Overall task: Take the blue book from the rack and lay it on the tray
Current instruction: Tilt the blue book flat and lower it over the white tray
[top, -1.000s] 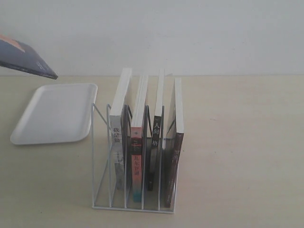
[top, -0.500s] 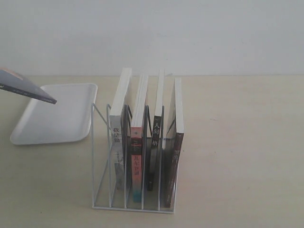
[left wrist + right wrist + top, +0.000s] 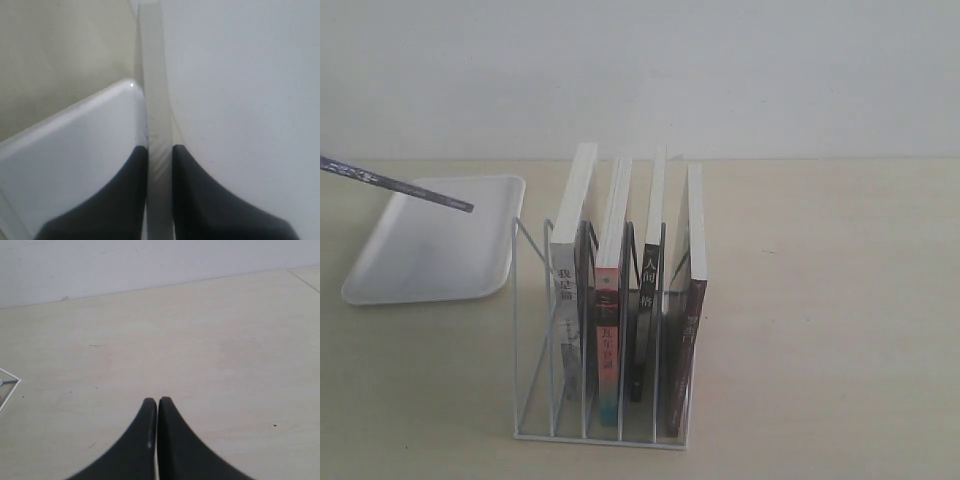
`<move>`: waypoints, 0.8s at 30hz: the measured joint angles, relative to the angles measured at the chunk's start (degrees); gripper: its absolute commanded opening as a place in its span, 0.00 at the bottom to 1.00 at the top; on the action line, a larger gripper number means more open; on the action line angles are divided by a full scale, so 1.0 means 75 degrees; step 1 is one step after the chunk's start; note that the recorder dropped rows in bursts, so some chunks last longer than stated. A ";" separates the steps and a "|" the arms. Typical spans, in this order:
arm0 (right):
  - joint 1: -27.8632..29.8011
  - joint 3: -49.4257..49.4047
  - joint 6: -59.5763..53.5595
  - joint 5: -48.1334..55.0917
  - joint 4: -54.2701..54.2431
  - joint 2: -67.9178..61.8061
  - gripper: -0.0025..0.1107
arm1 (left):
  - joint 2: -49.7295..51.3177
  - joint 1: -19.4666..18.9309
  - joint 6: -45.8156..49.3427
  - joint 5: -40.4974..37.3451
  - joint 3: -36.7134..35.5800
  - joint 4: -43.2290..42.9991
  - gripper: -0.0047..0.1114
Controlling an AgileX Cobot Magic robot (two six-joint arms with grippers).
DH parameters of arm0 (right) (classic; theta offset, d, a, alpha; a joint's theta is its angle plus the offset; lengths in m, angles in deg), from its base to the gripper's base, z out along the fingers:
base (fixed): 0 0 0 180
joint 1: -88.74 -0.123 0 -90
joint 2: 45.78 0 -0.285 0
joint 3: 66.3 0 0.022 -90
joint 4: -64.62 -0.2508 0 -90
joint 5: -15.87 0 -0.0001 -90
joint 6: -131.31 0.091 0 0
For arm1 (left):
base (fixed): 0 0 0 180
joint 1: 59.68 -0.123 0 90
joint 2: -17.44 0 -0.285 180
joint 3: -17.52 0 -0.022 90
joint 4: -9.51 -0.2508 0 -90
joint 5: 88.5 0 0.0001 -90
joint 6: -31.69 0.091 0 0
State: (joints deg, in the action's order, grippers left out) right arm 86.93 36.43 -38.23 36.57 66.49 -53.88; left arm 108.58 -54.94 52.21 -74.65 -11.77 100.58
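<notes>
The blue book (image 3: pixel 400 185) hangs edge-on and nearly level just above the far left part of the white tray (image 3: pixel 435 245), its left end cut off by the frame. In the left wrist view my left gripper (image 3: pixel 160 146) is shut on the book, whose pale page edge (image 3: pixel 156 100) runs out between the two black fingers, with the tray's rounded corner (image 3: pixel 75 145) beside it. The white wire rack (image 3: pixel 535 340) stands mid-table, its leftmost slot bare. My right gripper (image 3: pixel 157 399) is shut on nothing above bare table. Neither gripper shows in the exterior view.
The rack holds several upright books: a white-spined one (image 3: pixel 565 290), a red-spined one (image 3: pixel 607 345), a black one (image 3: pixel 645 285) and a dark brown one (image 3: pixel 692 330). A corner of the rack (image 3: pixel 7 382) shows in the right wrist view. A pale wall runs behind the table.
The blue book has dropped from above the table's back edge down over the tray and has turned from slanting to almost flat. The rack and its books have not moved.
</notes>
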 measured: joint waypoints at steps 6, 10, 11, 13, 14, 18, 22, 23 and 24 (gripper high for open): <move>0.0000 0.0000 0.0000 0.0000 0.0000 0.0000 0.02 | 0.0220 0.0910 -0.1342 0.1550 -0.0002 -0.0565 0.08; 0.0000 0.0000 0.0000 0.0000 0.0000 0.0000 0.02 | 0.0235 0.1274 -0.2408 0.1948 -0.0002 -0.1063 0.08; 0.0000 0.0000 0.0000 0.0000 0.0000 0.0000 0.02 | 0.0250 0.1346 -0.2671 0.1965 -0.0002 -0.1246 0.08; 0.0000 0.0000 0.0000 0.0000 0.0000 0.0000 0.02 | 0.0326 0.1461 -0.2998 0.2063 -0.0002 -0.1543 0.08; 0.0000 0.0000 0.0000 0.0000 0.0000 0.0000 0.02 | 0.0385 0.1521 -0.3107 0.2158 -0.0002 -0.1590 0.08; 0.0000 0.0000 0.0000 0.0000 0.0000 0.0000 0.02 | 0.0705 0.1686 -0.3537 0.2375 -0.0002 -0.1590 0.08; 0.0000 0.0000 0.0000 0.0000 0.0000 0.0000 0.02 | 0.1164 0.1729 -0.3885 0.2455 -0.0002 -0.1590 0.08; 0.0000 0.0000 0.0000 0.0000 0.0000 0.0000 0.02 | 0.1285 0.1738 -0.4111 0.2525 -0.0002 -0.1590 0.08; 0.0000 0.0000 0.0000 0.0000 0.0000 0.0000 0.02 | 0.1347 0.1738 -0.4206 0.2545 -0.0002 -0.1590 0.08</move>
State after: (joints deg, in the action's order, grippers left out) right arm 86.93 36.43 -38.23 36.57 66.49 -53.88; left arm 118.68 -41.91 20.67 -55.56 -11.79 88.66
